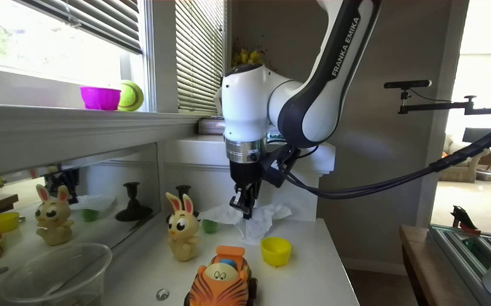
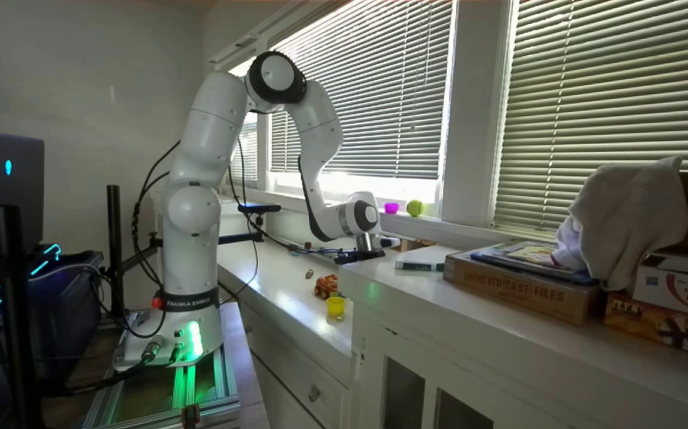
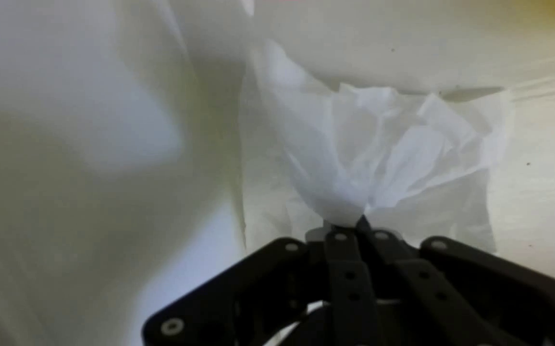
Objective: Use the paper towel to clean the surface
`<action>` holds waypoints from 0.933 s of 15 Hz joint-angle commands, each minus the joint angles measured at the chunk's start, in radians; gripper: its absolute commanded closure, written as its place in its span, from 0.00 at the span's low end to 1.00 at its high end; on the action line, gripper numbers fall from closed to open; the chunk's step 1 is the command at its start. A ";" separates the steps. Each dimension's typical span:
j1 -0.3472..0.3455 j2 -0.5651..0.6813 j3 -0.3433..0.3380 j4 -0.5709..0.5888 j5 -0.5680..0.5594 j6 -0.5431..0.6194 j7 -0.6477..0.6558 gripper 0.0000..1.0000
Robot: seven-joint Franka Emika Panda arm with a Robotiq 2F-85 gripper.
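White counter (image 1: pixel 313 272), far end: gripper (image 3: pixel 352 227) low now, fingers (image 3: pixel 347 262) clenched w/ a pinch of paper towel (image 3: pixel 392 149) btwn them, rest crumpled on the top. Yellow cup (image 1: pixel 276 251) nearer & right, toy rabbit (image 1: pixel 183 233) left, toy car (image 1: pixel 221 280) nearer than both.

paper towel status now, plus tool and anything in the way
Tool closed, pinching crumpled paper towel. Countertop below. Yellow cup and green round thing nearby, might obstruct wiping.
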 commanded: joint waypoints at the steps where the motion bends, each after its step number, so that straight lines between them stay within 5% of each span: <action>1: -0.002 0.042 -0.013 0.025 -0.047 0.052 -0.014 1.00; 14: 0.010 0.114 -0.045 0.082 -0.125 0.098 -0.015 1.00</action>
